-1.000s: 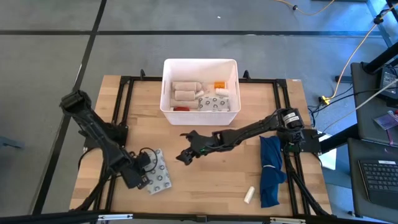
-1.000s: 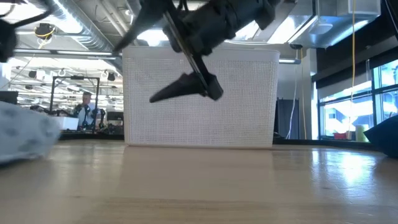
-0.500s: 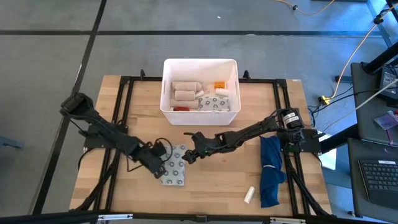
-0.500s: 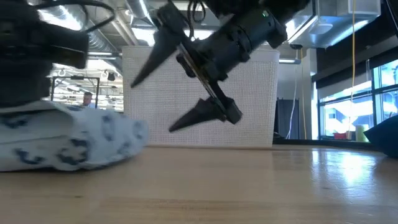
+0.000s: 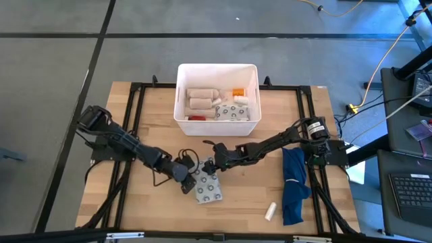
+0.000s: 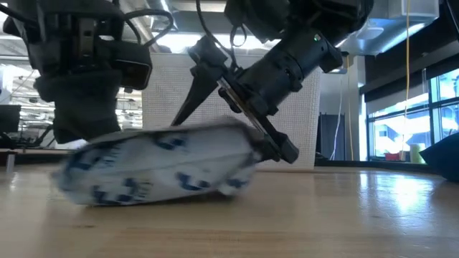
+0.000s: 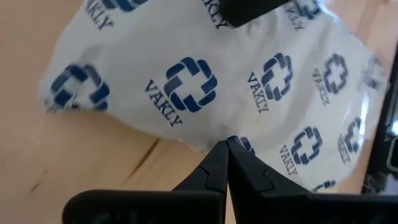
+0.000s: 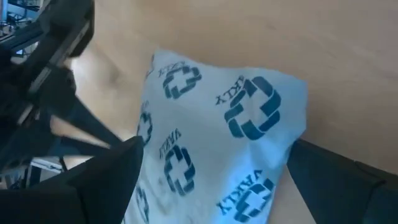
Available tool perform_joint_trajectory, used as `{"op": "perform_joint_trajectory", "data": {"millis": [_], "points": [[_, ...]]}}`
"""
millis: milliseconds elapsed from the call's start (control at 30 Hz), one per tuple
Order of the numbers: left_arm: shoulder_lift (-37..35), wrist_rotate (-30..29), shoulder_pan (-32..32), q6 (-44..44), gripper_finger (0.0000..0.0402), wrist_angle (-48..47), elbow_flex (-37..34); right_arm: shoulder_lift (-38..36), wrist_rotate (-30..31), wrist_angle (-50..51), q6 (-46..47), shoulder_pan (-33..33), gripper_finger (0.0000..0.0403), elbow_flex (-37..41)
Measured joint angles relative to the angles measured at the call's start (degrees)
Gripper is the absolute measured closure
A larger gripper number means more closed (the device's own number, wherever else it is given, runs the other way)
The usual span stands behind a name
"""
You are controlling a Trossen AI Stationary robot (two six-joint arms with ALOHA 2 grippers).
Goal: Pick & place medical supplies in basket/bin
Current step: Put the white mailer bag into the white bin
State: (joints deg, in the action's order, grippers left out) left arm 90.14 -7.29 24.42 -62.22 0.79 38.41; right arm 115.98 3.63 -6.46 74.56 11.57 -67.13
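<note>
The left gripper (image 5: pixel 190 183) sits at the near middle of the table (image 5: pixel 236 202), its fingers (image 7: pixel 217 171) pinched tight on one edge of the packet (image 5: pixel 208 187). That edge grip lets it drag or lift the crinkly packet without crushing the padded middle; in the low view the packet (image 6: pixel 158 168) lies with one end raised off the wood, which suggests it is being carried by its edge rather than resting flat.

The right gripper (image 5: pixel 210 164) reaches in from the right, just at the far edge of the same packet. Its jaws stand wide, one finger on each side of the packet's corner in the right wrist view, and they have not closed on anything. This looks like a handover: the left arm brings the packet toward the middle so that the right arm, which is nearer the bin (image 5: pixel 217 69), can take it.

The bin stands at the far middle of the table and already holds beige rolls (image 5: pixel 200 98), a small orange bottle (image 5: pixel 237 92) and another ringed packet (image 5: pixel 233 113). One white tube (image 5: pixel 271 211) lies at the near right, just beside the blue cloth (image 5: pixel 294 182), and is not yet in the bin.

If the right jaws close before the left ones let go, the thin wrapper could stretch or tear.
</note>
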Motion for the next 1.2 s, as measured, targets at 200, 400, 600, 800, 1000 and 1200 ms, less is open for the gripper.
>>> {"op": "perform_joint_trajectory", "data": {"millis": [200,400,600,800,1000,1200], "points": [[1.85,-0.14,-0.98,0.02,0.0399,3.02,0.02,0.02,-4.89,-1.48,-1.27,0.0,0.0041,-0.02],[2.94,-0.71,-2.48,0.47,0.0399,1.84,-0.15,0.0,-8.42,-5.76,-2.87,0.09,0.0108,-0.18],[2.51,-0.26,-2.84,2.39,0.0399,1.69,-0.15,0.0,-8.27,-6.34,-4.31,-0.13,0.02,-0.2],[-0.5,3.35,-2.88,2.62,0.0377,-1.06,-0.13,-0.61,-9.74,-6.45,-7.52,-0.78,0.0233,-0.22],[-9.16,5.66,-2.79,3.44,0.0333,-7.2,-0.11,-4.42,-9.78,-5.43,-11.95,-1.13,0.0233,-0.22],[-21.34,6.8,-2.79,7.08,0.0308,-7.25,-0.09,-12.44,-9.81,-4.71,-21.55,-1.68,0.0233,-0.22]]}}
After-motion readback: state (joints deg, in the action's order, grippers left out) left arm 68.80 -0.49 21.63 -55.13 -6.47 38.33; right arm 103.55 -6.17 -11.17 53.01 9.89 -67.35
